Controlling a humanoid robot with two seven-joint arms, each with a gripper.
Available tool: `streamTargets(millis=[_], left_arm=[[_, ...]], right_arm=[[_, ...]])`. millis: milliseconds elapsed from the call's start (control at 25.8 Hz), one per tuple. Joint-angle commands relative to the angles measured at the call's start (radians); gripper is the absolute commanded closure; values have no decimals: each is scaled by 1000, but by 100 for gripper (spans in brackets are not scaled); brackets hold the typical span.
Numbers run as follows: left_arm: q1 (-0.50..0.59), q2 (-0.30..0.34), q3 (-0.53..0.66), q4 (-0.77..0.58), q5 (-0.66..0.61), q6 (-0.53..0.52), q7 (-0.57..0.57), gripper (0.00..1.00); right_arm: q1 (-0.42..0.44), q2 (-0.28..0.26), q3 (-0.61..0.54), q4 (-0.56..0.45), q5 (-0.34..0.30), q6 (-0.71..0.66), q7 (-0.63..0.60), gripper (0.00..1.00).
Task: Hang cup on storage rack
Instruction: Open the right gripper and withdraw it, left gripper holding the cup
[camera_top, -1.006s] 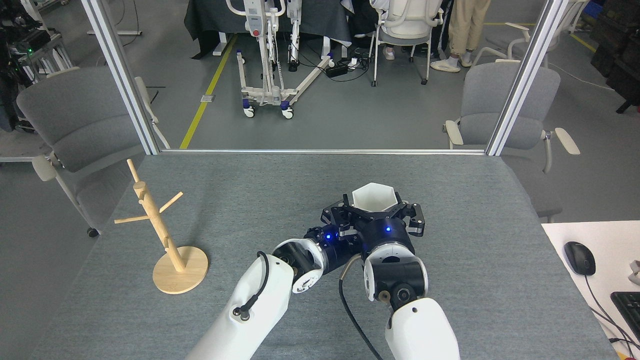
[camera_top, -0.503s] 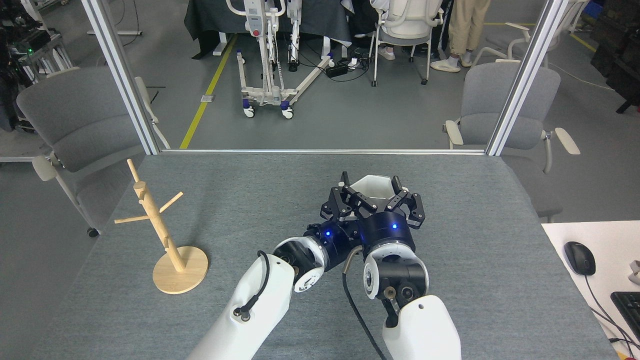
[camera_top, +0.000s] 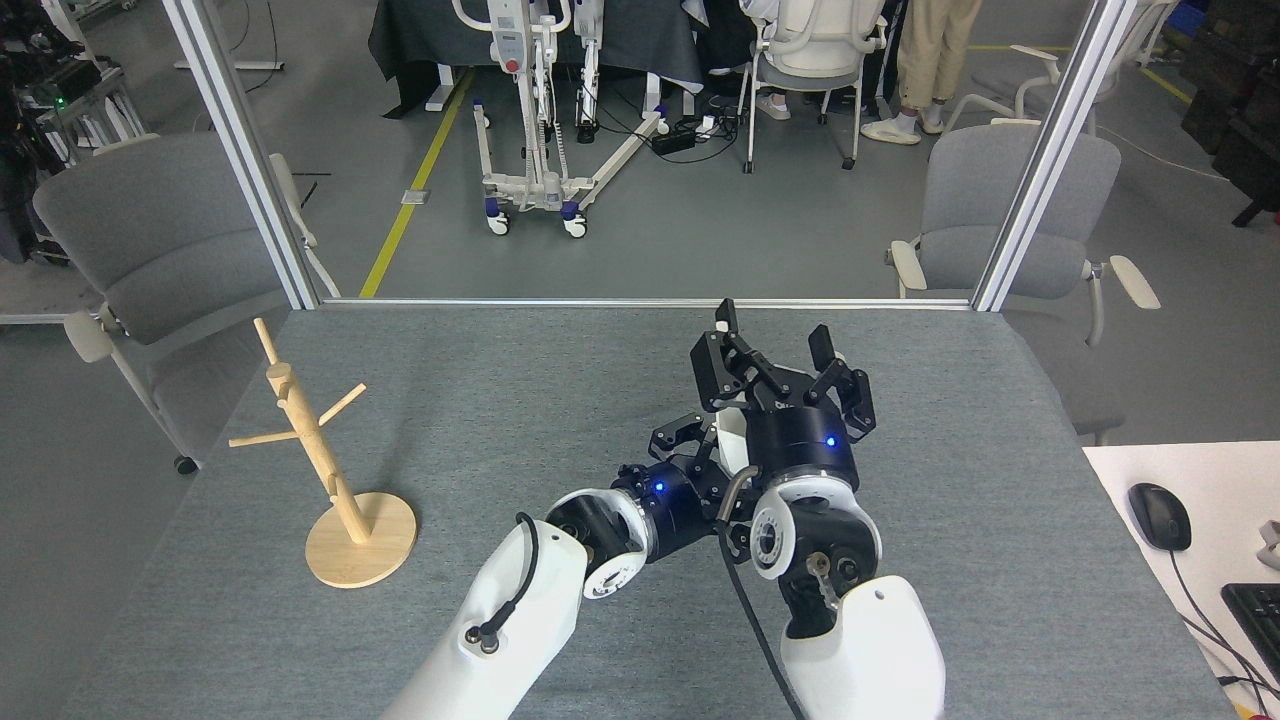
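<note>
Currently, the rack (camera_top: 340, 470) stands upright on its round base near the left edge of the bench (camera_top: 500, 380), its pole leaning and its thin pegs bare. All positions below are taken from the rack.

The cup (camera_top: 733, 440) lies well to the right of the rack, past the bench's middle. Only a small white sliver of it shows, wedged between the two arms' dark end parts; the rest is hidden.

The right claw (camera_top: 775, 355) is farther right and farther back than the rack, raised above the cup with its fingers spread apart and nothing between them. The left claw (camera_top: 700, 445) sits just left of the white sliver and touches or nearly touches it; whether it is clenched on the cup cannot be told, since the right wrist covers most of it.

Between the rack and the arms the grey bench surface is bare, a wide open lane. The far edge of the bench runs behind the rack along a metal rail (camera_top: 640, 301). Right of the arms, a white desk corner carries a mouse (camera_top: 1159, 516).
</note>
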Motion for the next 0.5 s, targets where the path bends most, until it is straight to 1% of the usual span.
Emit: streamTargets(millis=[0, 77, 116, 155, 232, 271, 348, 426, 465], left_arm=[[17, 3, 0, -3, -3, 4, 1, 100], [27, 17, 2, -15, -4, 11, 1, 100], [36, 26, 5, -31, -4, 14, -1, 100], [47, 40, 14, -51, -6, 20, -1, 100], [63, 72, 31, -97, -7, 41, -1, 100], [71, 89, 32, -120, -6, 49, -2, 100], [88, 133, 49, -170, -6, 63, -2, 100], [116, 170, 88, -227, -6, 66, -2, 100], [137, 190, 104, -258, -6, 66, -2, 100]], right_arm=[[-9, -18, -115, 2, -51, 27, -8, 0], [-12, -53, -225, 14, -54, 10, -10, 0], [-12, -87, -285, 26, -54, -14, -10, 0], [-11, -119, -342, 51, -54, -66, -8, 0], [6, -178, -451, 129, -52, -243, -7, 0], [18, -218, -495, 175, -52, -347, -8, 0], [80, -302, -590, 267, -54, -597, -11, 0], [144, -325, -650, 315, -51, -783, -37, 0], [184, -326, -667, 319, -42, -840, -68, 0]])
